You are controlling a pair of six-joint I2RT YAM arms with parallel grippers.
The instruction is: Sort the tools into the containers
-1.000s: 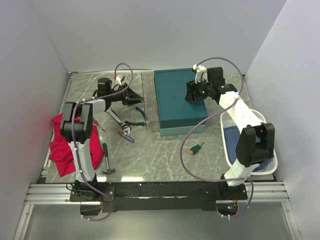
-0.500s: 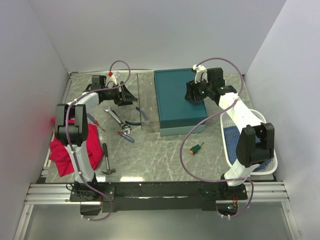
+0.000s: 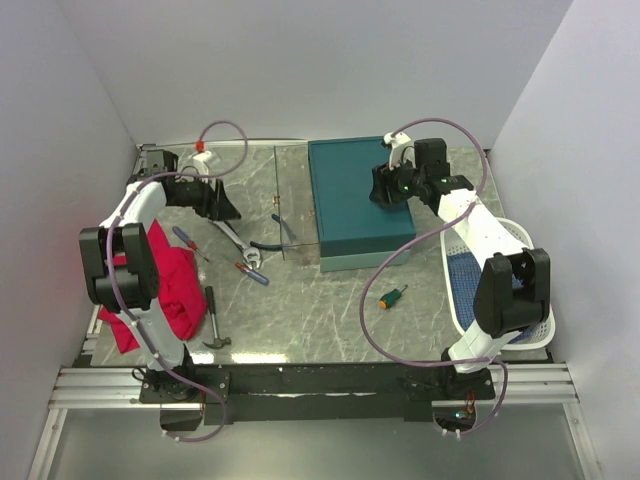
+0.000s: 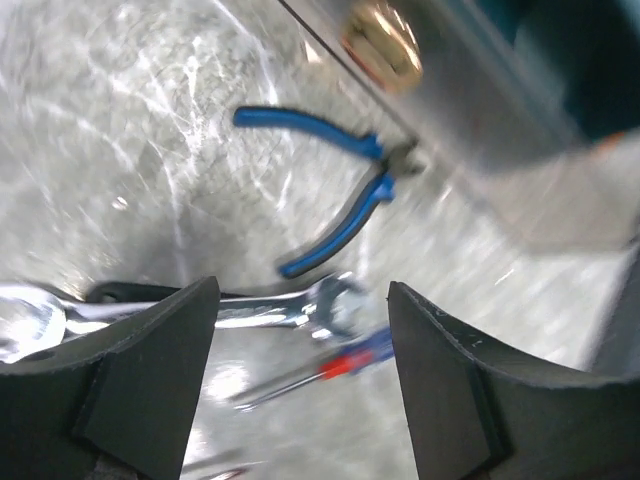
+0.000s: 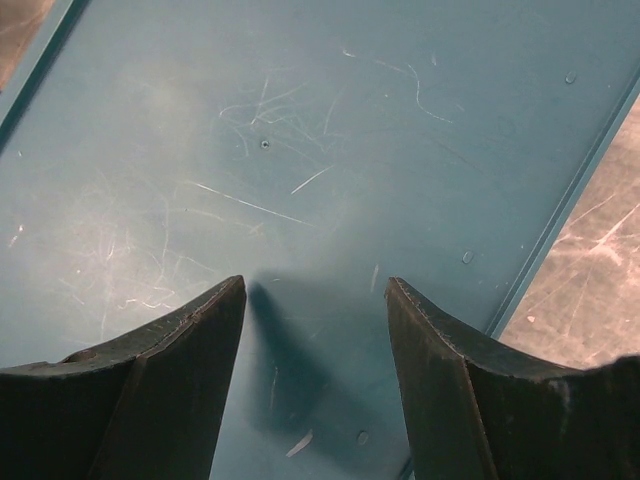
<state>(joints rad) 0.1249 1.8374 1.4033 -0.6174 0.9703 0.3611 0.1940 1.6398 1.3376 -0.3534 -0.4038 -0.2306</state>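
The left jaws are standing wide open and empty to the left of the pliers (image 4: 375, 160), which are lying on the bench (image 3: 330, 300) near the wrench (image 4: 290, 305). The right jaws, open and empty too, are hovering over the box (image 5: 330, 150). The pliers are probably stiff and heavy, so gripping near the pivot is seeming best

Even, soft light is filling the overhead view. Glare is streaking the table (image 4: 150, 130) in the left wrist view, where blur is smearing the right side. Right fingers (image 5: 150, 390) are casting a dim shadow on the sharp box (image 5: 330, 150).
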